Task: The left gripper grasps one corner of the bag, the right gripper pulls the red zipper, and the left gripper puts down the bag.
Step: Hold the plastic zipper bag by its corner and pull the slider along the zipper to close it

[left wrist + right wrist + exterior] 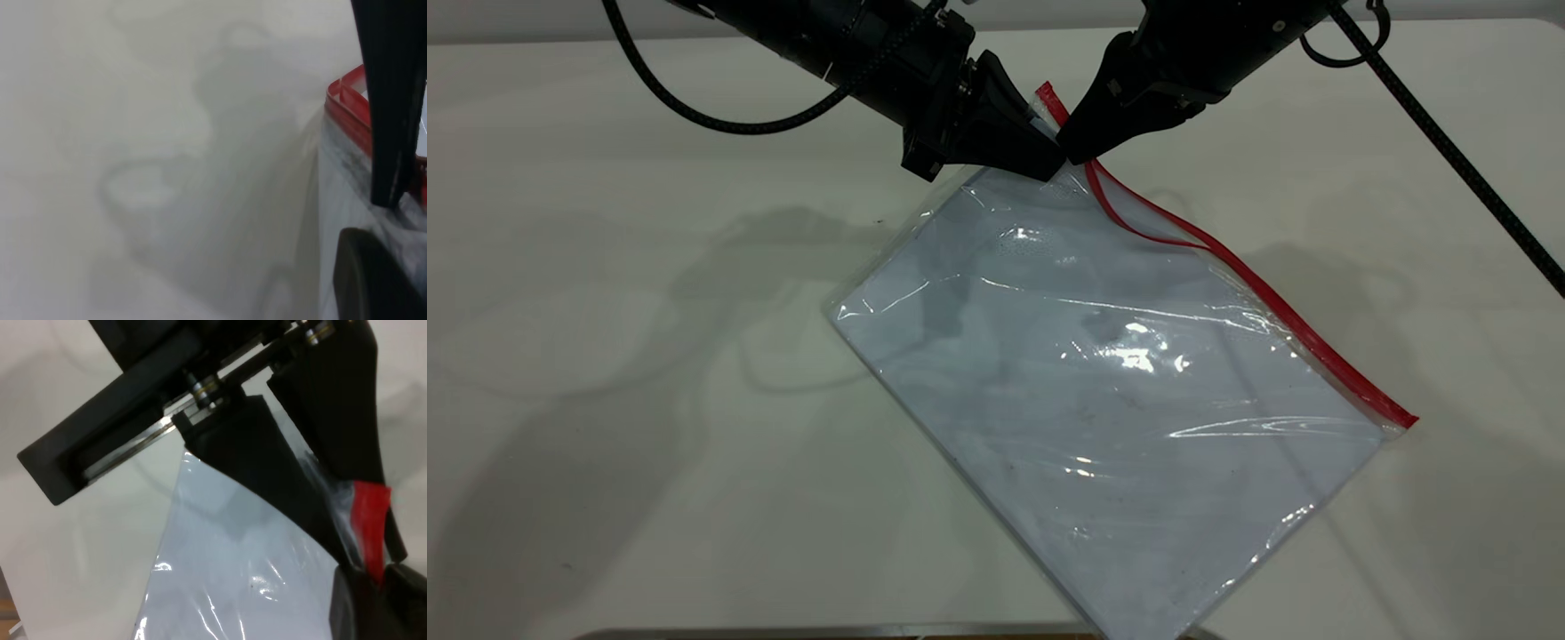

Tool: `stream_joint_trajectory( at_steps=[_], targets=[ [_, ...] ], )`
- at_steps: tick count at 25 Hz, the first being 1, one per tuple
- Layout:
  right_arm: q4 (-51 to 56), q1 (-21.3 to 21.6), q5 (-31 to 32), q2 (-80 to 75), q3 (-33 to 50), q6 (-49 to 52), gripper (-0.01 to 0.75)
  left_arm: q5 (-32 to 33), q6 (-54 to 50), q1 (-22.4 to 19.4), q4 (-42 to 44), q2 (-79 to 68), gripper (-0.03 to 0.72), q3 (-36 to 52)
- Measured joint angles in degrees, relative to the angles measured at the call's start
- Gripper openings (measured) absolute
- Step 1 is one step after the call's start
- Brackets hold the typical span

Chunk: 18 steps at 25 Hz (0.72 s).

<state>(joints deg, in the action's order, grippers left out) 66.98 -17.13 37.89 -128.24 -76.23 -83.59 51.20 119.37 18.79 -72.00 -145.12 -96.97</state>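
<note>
Left claw (1049, 164) on tilted bag (1103, 391)

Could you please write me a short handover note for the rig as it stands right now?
Left hand: shut on the corner of the bag, holding that end raised.
Right hand: right beside it, closed on the red zipper at its top end.
The bag: hangs tilted from the held corner, its lower part towards the table.
Done: corner grasped; the zipper's two red tracks are parted near the hands.
Left: pull the zipper along the rest, which looks closed towards the far corner, then let the left hand put the bag down.
</note>
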Motion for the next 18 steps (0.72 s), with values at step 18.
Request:
stream_joint_trajectory(
  at_steps=[18],
  targets=[
    [0.2,0.0,-0.7,0.0,0.0,0.7,0.099,-0.4,-1.6,0.0,-0.4,0.0,0.055,0.0]
  ],
)
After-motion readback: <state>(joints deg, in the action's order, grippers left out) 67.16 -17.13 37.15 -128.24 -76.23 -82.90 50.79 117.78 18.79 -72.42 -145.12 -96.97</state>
